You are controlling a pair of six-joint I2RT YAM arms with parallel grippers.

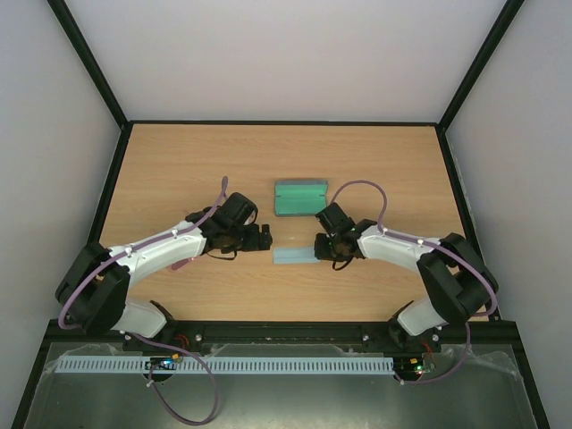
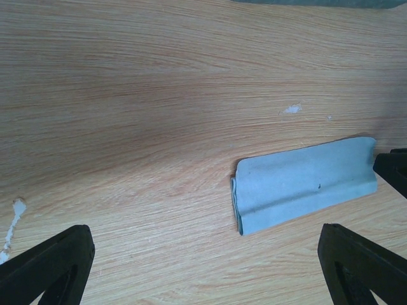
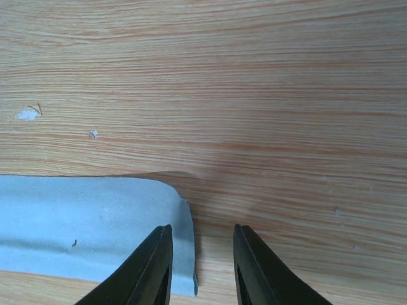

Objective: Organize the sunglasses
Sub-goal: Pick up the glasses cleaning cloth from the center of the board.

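Looks down on a wooden table (image 1: 179,170) with two robot arms reaching inward. Shows a folded light blue cloth (image 1: 295,256) flat on the wood, right between the left gripper (image 1: 268,238) and the right gripper (image 1: 319,249). Shows the left fingers (image 2: 48,267) spread wide and gripping nothing, with the cloth just ahead, nearer the right-hand finger. Shows the right fingers (image 3: 156,267) close together with a narrow gap, clamped on nothing, poised over the cloth's nearest corner. Places a teal case (image 1: 299,197) beyond both sets of fingertips, apparently lying open. Gives no clear sight of the sunglasses; possibly under the left arm, too small to tell. Suggests an early stage: probably stowing the sunglasses and the cloth and shutting the case left.
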